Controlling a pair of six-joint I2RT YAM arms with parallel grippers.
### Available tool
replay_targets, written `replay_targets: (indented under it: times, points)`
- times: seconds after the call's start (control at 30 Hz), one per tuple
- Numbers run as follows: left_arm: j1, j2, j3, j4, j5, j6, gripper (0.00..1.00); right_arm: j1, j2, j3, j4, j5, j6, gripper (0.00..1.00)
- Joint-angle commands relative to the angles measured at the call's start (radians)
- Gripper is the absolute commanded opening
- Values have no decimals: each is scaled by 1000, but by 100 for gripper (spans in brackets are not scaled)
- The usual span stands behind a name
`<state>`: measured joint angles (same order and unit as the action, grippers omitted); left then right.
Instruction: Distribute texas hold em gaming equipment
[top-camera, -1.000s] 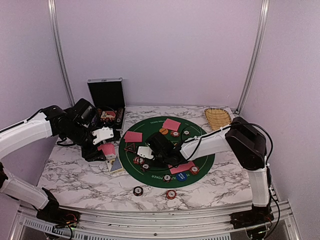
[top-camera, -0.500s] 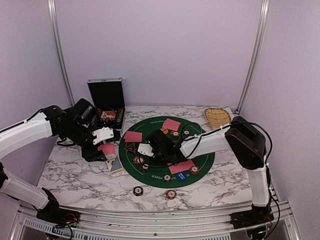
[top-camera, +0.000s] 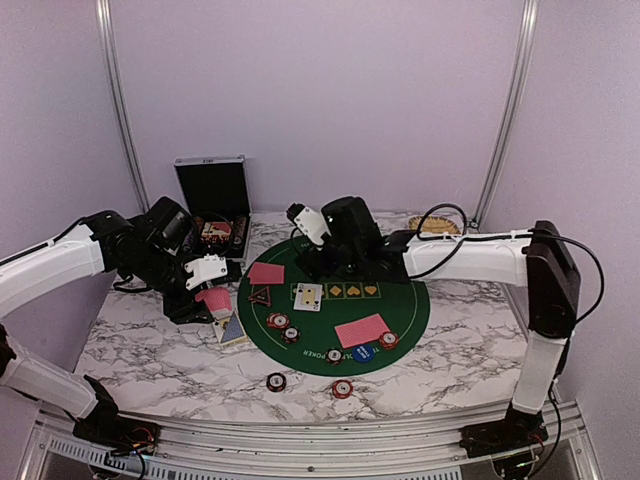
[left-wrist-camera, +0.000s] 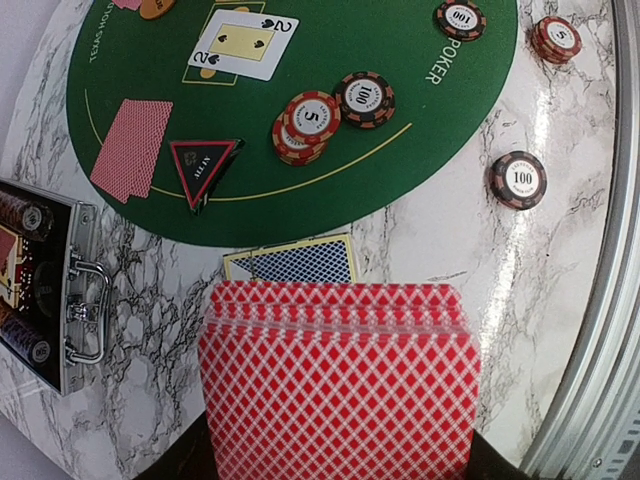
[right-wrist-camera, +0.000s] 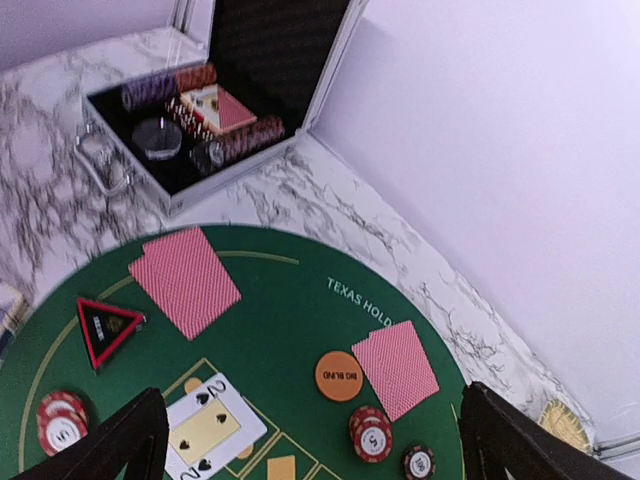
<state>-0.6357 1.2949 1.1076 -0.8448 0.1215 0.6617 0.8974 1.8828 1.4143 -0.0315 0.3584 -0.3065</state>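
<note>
Since a second ago the right claw (top-camera: 310, 255) has lifted off the middle of the green mat (top-camera: 405, 305) and swung back to its 12 o'clock edge. It has spread from nearly closed to wide open, and a face-up two of spades (top-camera: 308, 296) now lies where it worked.

From above, the left claw (top-camera: 206, 302) hangs over the bench (top-camera: 150, 350) at the mat's 9 o'clock, clamped on a fanned deck (top-camera: 214, 296) of red-backed cards. Two overlapping cards lie at the mat's 10 o'clock and a second pair (top-camera: 362, 330) at 5 o'clock.

At the left wrist the deck fills the lower frame and hides the fingers gripping it. A blue-backed card (left-wrist-camera: 295, 265) lies on the bench at the deck's 12 o'clock, just beside the mat's rim. On the mat sit the triangular marker (left-wrist-camera: 205, 165) and two touching chip stacks (left-wrist-camera: 312, 118).

At the right wrist the dark fingers (right-wrist-camera: 110, 450) stand far apart in the lower corners with nothing between them. An orange disc (right-wrist-camera: 338, 376) sits just beside a third pair (right-wrist-camera: 397, 368), and the open case (right-wrist-camera: 200, 130) stands at 11 o'clock.
</note>
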Motion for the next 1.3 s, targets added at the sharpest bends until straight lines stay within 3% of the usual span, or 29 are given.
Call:
replay_targets:
  times: [0.0,0.1,0.23,0.4,0.7,0.93,1.27]
  points:
    - [5,-25,33,-21,27,4,0,-99,-4,140,-87,-242,298,99]
    - [5,-31,31,-20,31,7,0,-200,51,224,-190,-567,412,99]
    - [5,-34,29,-20,37,11,0,-217,-17,98,-73,-549,476,99]
    - [5,-27,39,-21,40,15,0,-219,45,197,-222,-704,628,99]
    - [4,0,59,-20,37,13,0,-136,44,76,-56,-897,899,99]
    - [5,20,76,-21,40,12,0,-51,105,84,91,-1014,1059,99]
    - [4,23,78,-20,37,15,0,-6,179,115,211,-1098,1160,99]
